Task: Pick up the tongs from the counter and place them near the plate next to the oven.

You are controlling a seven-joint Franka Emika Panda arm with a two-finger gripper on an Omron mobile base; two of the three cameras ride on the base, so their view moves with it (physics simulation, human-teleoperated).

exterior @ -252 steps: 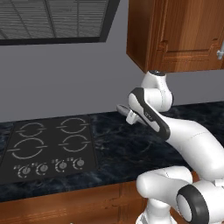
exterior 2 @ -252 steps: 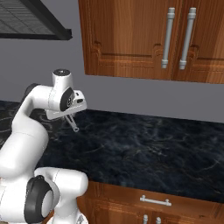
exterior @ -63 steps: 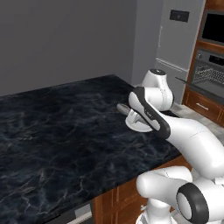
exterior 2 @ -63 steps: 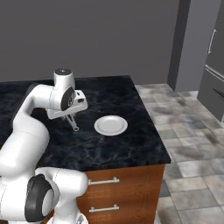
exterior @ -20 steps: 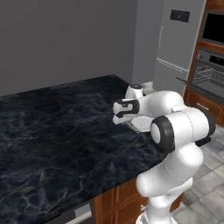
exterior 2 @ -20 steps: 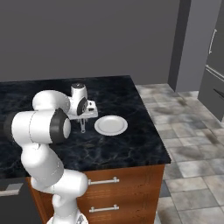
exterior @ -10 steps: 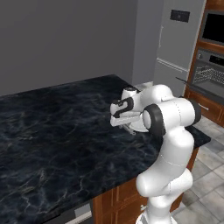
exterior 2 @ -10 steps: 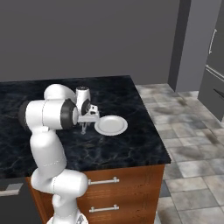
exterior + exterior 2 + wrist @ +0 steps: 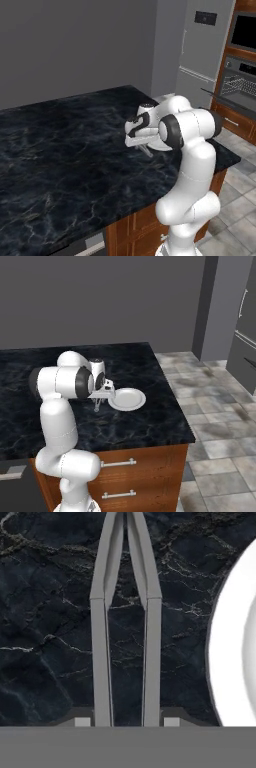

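Lowered further toward the bench (image 9: 60,150) since half a second ago, the hand (image 9: 126,722) is seen pinching the tongs (image 9: 125,612) just beside the plate (image 9: 127,399); carrying is judged done, release left.

A tall grey refrigerator (image 9: 200,65) is being shown at two o'clock in the left base view, with a dark panel (image 9: 206,17) set high on its door. A stone-tiled floor (image 9: 220,406) is being seen at three o'clock in the right base view. A plain grey wall (image 9: 100,298) is being shown at twelve o'clock.
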